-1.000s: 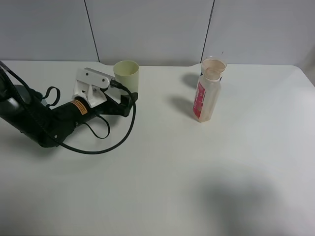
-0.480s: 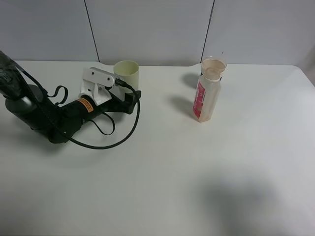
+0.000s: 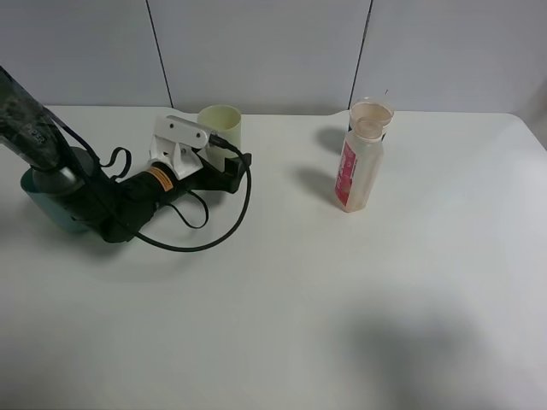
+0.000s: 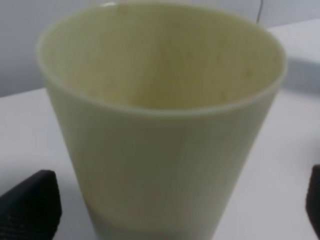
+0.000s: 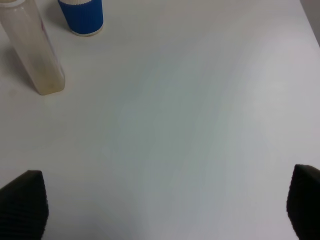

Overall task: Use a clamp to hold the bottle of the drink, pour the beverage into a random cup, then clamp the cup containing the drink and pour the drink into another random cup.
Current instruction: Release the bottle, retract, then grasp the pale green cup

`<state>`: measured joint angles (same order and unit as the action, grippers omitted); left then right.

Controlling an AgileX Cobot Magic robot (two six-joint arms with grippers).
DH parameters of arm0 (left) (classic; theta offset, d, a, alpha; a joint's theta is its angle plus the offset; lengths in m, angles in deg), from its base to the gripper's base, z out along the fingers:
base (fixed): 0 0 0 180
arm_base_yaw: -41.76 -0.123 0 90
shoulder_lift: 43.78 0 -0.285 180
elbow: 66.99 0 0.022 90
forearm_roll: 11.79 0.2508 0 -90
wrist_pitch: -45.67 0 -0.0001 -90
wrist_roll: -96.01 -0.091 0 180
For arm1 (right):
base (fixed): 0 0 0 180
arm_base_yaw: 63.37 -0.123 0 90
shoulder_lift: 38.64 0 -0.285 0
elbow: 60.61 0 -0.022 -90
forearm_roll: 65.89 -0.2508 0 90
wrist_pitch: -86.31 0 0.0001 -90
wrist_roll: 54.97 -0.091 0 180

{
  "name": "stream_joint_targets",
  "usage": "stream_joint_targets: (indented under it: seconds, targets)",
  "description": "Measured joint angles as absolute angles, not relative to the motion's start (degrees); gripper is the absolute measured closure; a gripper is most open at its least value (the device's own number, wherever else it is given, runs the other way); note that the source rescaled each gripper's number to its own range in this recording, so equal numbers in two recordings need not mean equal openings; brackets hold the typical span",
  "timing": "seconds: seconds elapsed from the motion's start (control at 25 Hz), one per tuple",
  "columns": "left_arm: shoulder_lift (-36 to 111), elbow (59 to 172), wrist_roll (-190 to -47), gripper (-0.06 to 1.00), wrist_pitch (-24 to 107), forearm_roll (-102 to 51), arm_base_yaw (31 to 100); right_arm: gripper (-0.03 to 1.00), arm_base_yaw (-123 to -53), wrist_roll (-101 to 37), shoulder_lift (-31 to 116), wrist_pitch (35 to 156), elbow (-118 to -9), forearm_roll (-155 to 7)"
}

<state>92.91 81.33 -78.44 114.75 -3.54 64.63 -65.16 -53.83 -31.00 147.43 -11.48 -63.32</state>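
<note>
Left gripper [image 3: 226,162] wide open, gripping nothing, fingers either side of yellow-green cup [image 3: 222,126]; cup upright near desk [image 3: 342,299] rear; right gripper [image 5: 160,205] wide open, empty, over desk; bottle [image 3: 356,166] upright, well apart.

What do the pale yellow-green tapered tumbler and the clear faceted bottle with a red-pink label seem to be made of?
Pale yellow-green tapered tumbler: probably plastic, smooth and matt; its thin wall looks slightly translucent, with a rounded moulded rim.
Clear faceted bottle: likely thin plastic; the see-through wall has flat facets and looks hazy rather than glass-bright.
</note>
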Motion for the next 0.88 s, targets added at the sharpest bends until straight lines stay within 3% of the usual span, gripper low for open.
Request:
stream_joint_targets:
  seconds: [0.88]
  targets:
    - [99.23,89.21,-78.44,-0.06,114.78,-3.85,63.75,0.06,-65.16,-53.83,-31.00,147.43,-11.48,-63.32]
